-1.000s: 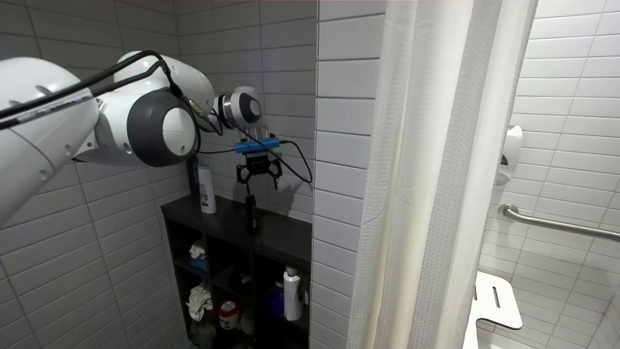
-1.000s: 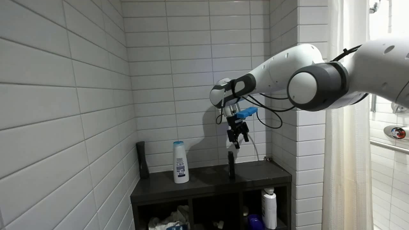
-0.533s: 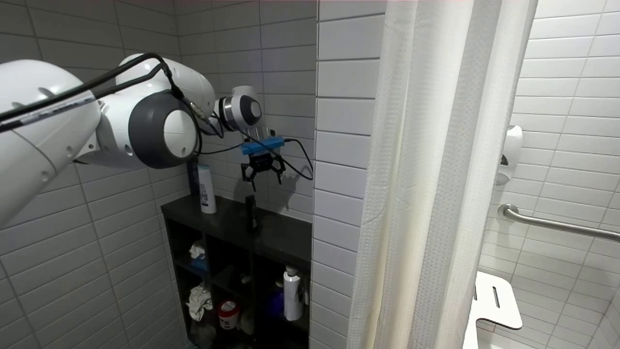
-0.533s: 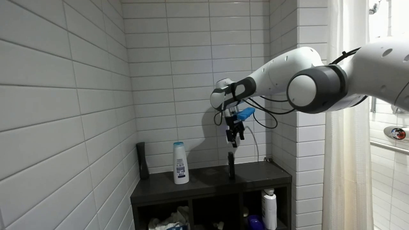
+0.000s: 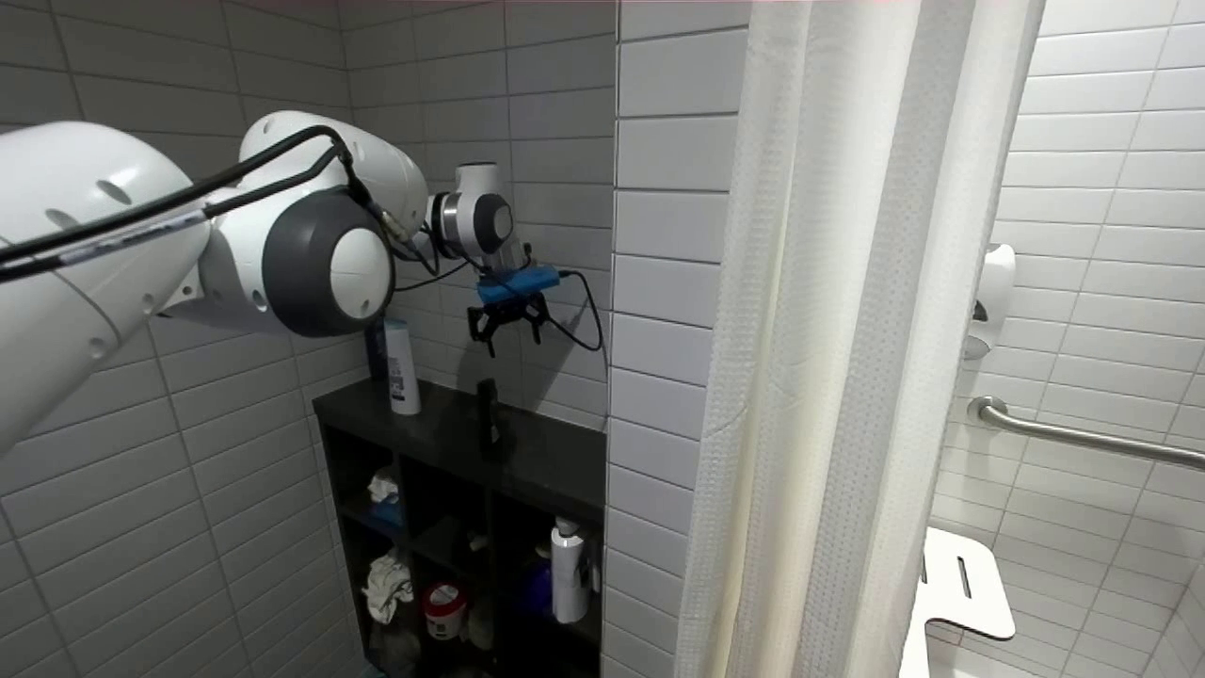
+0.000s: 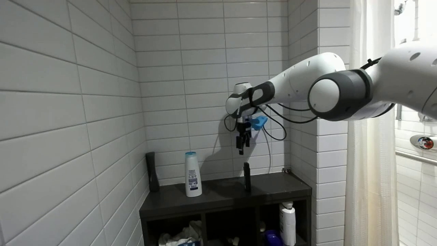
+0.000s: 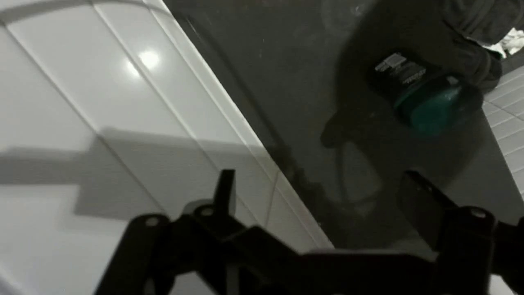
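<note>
Black fingers (image 7: 225, 190) spread apart, the gripper (image 5: 514, 345) hangs above a dark shelf unit (image 6: 280, 184). Below the fingertips (image 6: 241, 151) and clear of them, a slim black bottle (image 6: 247, 177) stands upright on the unit's top. Farther along the same surface I see a blue-capped white bottle (image 6: 193, 176), then a dark container (image 6: 152, 171) near the corner. Behind it all rises a white-tiled wall (image 6: 205, 68), and off to the side hangs a pale curtain (image 5: 847, 330).

Wht curtain (image 5: 847, 339) hangs; also metal grab bar (image 5: 1092, 437) & slotted wht seat (image 5: 944, 589).
</note>
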You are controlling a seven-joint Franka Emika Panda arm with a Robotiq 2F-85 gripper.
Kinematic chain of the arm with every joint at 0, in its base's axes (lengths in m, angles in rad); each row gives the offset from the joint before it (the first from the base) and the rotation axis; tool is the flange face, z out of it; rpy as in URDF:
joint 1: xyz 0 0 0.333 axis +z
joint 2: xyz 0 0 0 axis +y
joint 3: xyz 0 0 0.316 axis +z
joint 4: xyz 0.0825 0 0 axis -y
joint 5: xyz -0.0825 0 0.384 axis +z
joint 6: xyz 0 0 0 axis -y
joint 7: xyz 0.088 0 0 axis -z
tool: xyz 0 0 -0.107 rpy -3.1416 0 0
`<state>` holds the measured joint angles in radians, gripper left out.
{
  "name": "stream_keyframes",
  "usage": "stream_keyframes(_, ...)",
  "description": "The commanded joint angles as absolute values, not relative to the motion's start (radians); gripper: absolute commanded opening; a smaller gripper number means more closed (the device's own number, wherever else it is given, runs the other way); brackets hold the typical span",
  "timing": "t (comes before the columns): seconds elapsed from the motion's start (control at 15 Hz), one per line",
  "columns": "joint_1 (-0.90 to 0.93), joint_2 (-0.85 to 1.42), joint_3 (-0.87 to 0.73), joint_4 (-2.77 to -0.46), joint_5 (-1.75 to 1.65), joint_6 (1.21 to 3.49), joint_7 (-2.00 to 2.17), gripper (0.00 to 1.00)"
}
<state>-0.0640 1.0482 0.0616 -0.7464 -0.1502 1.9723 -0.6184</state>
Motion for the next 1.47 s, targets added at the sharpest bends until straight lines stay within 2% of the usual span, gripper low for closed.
stream_keyframes(0.0,-0.106,1.05,0.128,-0.75,-0.086,2.035,-0.712,1.0)
stream_keyframes(0.47,-0.146,1.041,0.198,-0.751,0.017,1.934,-0.742,1.0)
stream_keyframes(1.4,-0.127,1.047,0.154,-0.722,-0.002,1.748,-0.548,1.0)
